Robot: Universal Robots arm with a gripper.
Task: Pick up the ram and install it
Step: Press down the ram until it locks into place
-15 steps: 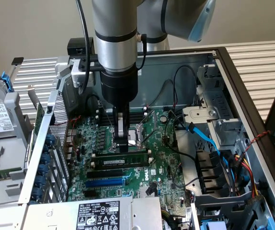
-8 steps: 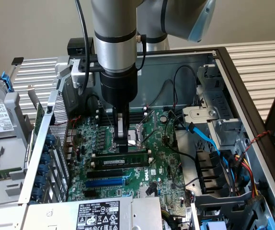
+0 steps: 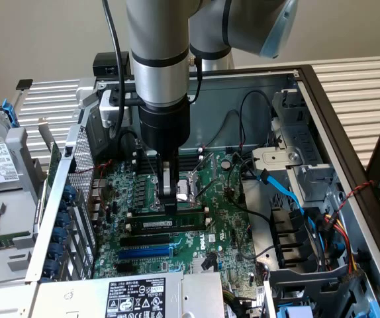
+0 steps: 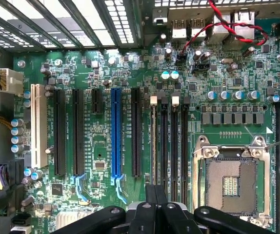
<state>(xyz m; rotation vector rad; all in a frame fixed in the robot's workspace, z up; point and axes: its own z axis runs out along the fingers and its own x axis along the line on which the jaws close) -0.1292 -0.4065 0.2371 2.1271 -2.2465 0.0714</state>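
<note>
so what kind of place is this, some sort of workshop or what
Probably a computer assembly or repair bench. An opened desktop case lies with its green motherboard exposed, the ram sits in a slot, and a robot arm's gripper hangs just above it.

Gripper (image 3: 170, 199) above ram (image 3: 167, 224) — ram in slot.

Drive cage (image 3: 296, 179), cables (image 3: 289, 199) crowd exterior view's right; motherboard (image 3: 223, 225) centre open above.
</note>
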